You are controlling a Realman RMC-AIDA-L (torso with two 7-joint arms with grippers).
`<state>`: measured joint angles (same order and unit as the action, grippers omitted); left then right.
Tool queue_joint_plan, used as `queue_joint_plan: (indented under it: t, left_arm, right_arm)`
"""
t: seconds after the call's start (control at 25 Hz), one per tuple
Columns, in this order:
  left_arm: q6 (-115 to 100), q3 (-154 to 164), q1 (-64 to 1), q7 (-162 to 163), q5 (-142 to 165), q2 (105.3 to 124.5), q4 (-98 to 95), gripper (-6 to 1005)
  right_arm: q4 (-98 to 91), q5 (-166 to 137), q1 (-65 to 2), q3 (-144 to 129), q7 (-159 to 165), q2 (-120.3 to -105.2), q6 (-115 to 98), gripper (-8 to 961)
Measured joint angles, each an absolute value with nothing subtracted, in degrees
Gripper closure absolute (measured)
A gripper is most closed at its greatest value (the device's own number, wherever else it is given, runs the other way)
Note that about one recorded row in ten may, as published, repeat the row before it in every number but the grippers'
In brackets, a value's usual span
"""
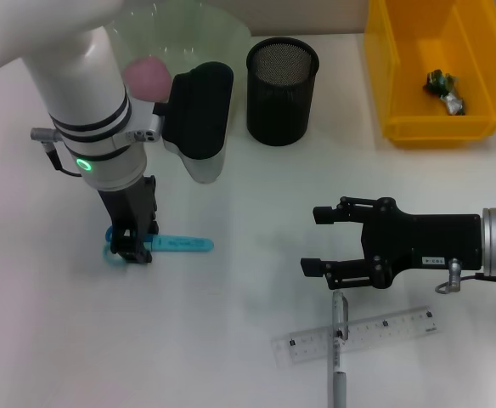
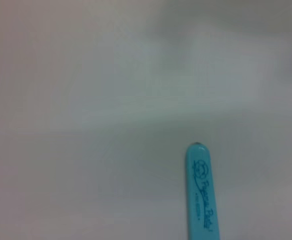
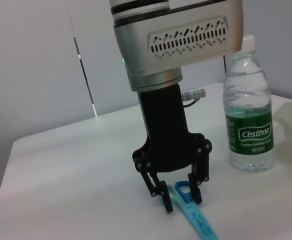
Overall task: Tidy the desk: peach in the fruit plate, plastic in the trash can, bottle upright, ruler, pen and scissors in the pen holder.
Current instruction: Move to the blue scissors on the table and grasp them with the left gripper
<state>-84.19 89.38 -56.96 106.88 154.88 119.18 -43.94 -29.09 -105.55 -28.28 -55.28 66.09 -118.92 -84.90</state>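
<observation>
The blue scissors [image 1: 170, 244] lie flat on the white worktop [image 1: 231, 204], handle end between the parted fingers of the left gripper [image 1: 131, 252]. Right gripper [image 1: 323, 240], fingers released, hovers above the ruler [image 1: 358, 335] and pen [image 1: 339, 357].

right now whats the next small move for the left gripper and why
Probably close the left gripper on the scissors and lift. Its fingers are open, down at the table and straddling the handle end, so the grasp looks lined up.
</observation>
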Motion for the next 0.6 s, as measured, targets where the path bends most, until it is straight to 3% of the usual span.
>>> queue_joint_plan:
  t: [0.6]
  left_arm:
    - [-83.6, 89.4, -57.0, 106.7, 155.0, 119.18, -43.4, 596]
  right_arm:
    - [-29.0, -105.6, -28.3, -55.7, 66.1, -119.01, -84.9, 134]
